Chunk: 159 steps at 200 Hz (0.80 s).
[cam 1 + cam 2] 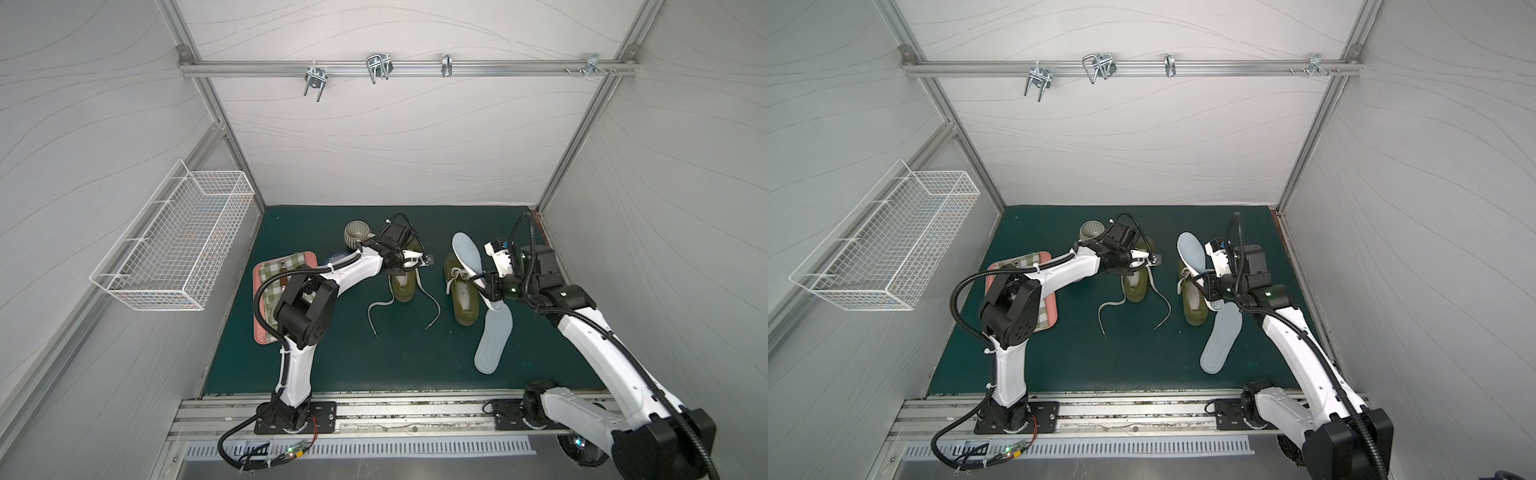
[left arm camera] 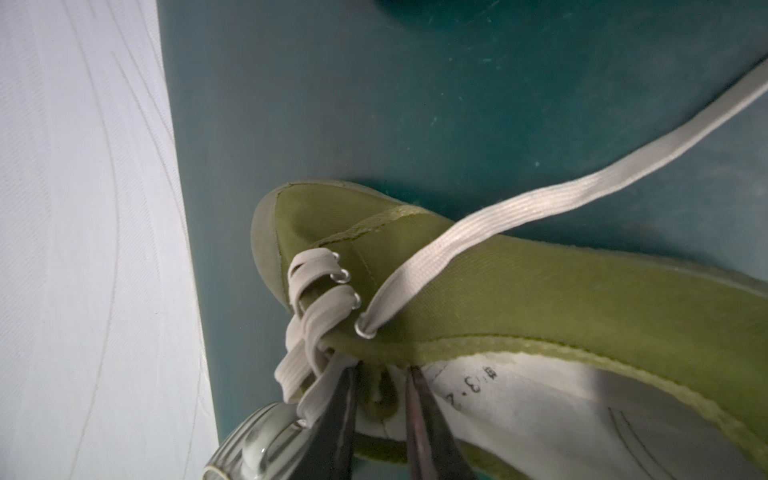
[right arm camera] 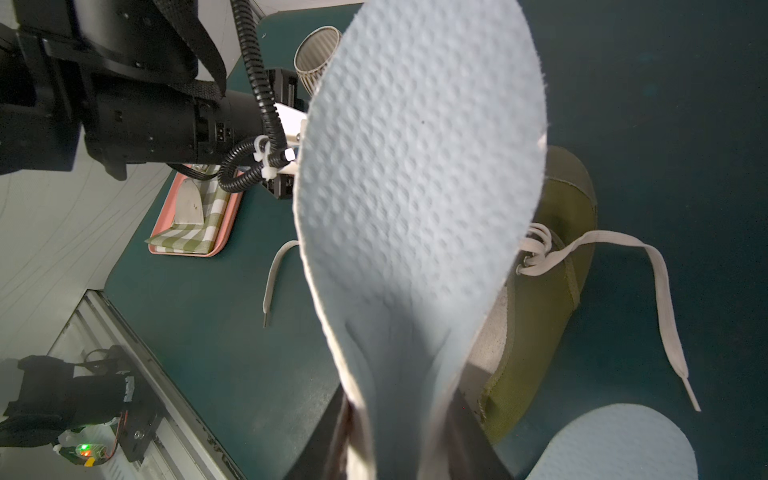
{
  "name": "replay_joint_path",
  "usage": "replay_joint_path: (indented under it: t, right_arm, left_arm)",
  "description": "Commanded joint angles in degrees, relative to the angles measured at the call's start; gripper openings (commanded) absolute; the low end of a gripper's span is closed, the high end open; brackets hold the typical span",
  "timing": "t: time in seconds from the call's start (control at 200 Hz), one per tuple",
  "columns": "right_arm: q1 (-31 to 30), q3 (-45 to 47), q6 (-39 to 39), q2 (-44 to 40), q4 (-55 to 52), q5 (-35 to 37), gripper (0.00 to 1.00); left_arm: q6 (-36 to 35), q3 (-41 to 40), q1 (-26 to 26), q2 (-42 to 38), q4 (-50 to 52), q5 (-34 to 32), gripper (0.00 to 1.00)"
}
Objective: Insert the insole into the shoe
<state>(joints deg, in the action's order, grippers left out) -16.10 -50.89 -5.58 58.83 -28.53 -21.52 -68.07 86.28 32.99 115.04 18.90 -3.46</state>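
Two olive shoes stand on the green mat. My left gripper (image 2: 382, 370) is at the left shoe (image 1: 401, 289) (image 2: 540, 299). Its fingers (image 2: 345, 399) stand narrowly open on either side of the green tongue (image 2: 380, 386), beside the laces. My right gripper (image 1: 485, 282) (image 3: 399, 415) is shut on the heel end of a pale blue insole (image 1: 467, 251) (image 3: 415, 187), which curls between the fingers. That insole is raised and tilted over the right shoe (image 1: 463, 299) (image 3: 536, 311), toe end pointing to the back. A second insole (image 1: 494, 336) (image 3: 619, 444) lies flat beside the right shoe.
A ribbed cup (image 1: 357, 235) stands behind my left wrist. A pink tray (image 1: 259, 332) with a checked cloth lies under the left arm. Loose white laces (image 1: 380, 309) trail toward the front. A wire basket (image 1: 174, 237) hangs on the left wall.
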Motion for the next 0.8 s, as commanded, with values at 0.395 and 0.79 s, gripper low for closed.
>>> replay_joint_path:
  t: [0.395, 0.79]
  right_arm:
    - [0.4, -0.2, 1.0, 0.4, -0.6, -0.8, 0.31]
    - [0.4, -1.1, 1.5, 0.9, -1.4, -0.2, 0.31]
  left_arm:
    - [-3.2, -1.4, 0.1, 0.3, -5.1, -1.8, 0.02]
    - [2.9, 5.0, 2.5, -1.2, 7.7, -8.9, 0.00]
